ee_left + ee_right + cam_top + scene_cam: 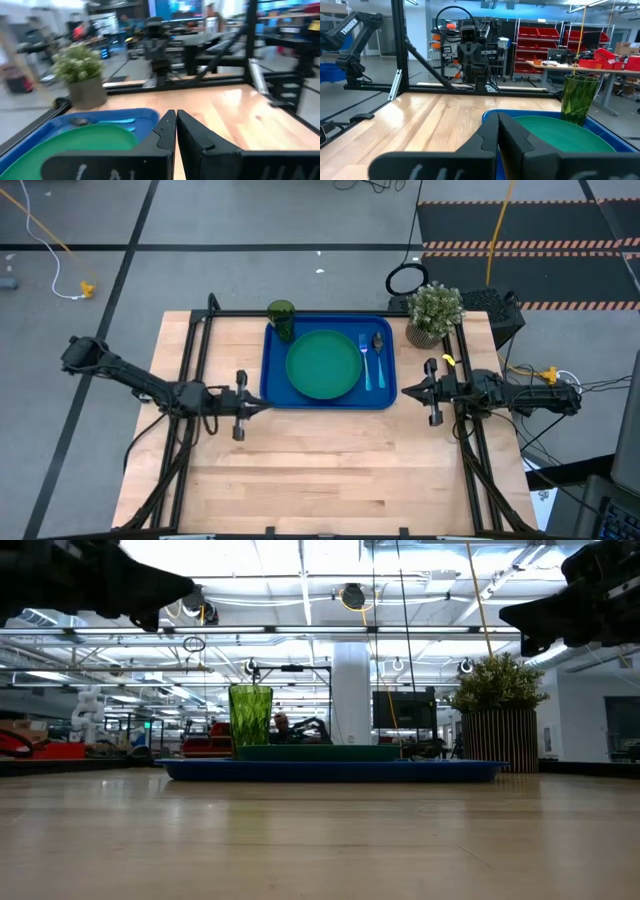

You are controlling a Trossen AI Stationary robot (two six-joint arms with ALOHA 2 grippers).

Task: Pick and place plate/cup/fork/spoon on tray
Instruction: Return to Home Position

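Jaws first: left gripper (266, 406) has its fingers pressed together with nothing between them in its own wrist view. Right gripper (403, 392) reads the same in its view. Both empty.

Left tip sits just off the near left corner of the tray (330, 405), right tip just off the tray's right edge. The low view shows both arms hanging well above the table (340, 470).

The load looks done to me:
- plate (324, 365) in the middle of the tray
- cup (281, 318) upright at the far left corner, just beyond the plate
- fork (365, 360) and spoon (378, 355) side by side right of the plate, handles toward the near edge

My read of the step is return to home. The plan:
- leave the jaws closed
- hold height
- draw each arm back along its own side, away from the tray
- no sweep across the tray, no dip before clearing the rim

Right side is the tight one. The potted plant (434, 312) stands just beside the tray's far right corner, near that wrist. A small yellow piece (447, 360) sits by it, and cables trail off the table's right edge, so I'd retract straight rather than swing toward the far side.

On the left, only the black frame rails (195, 360) are nearby. They run on the tabletop along that side, so height keeps me clear. The cup is the one tippable item, and it's well apart from both tips.
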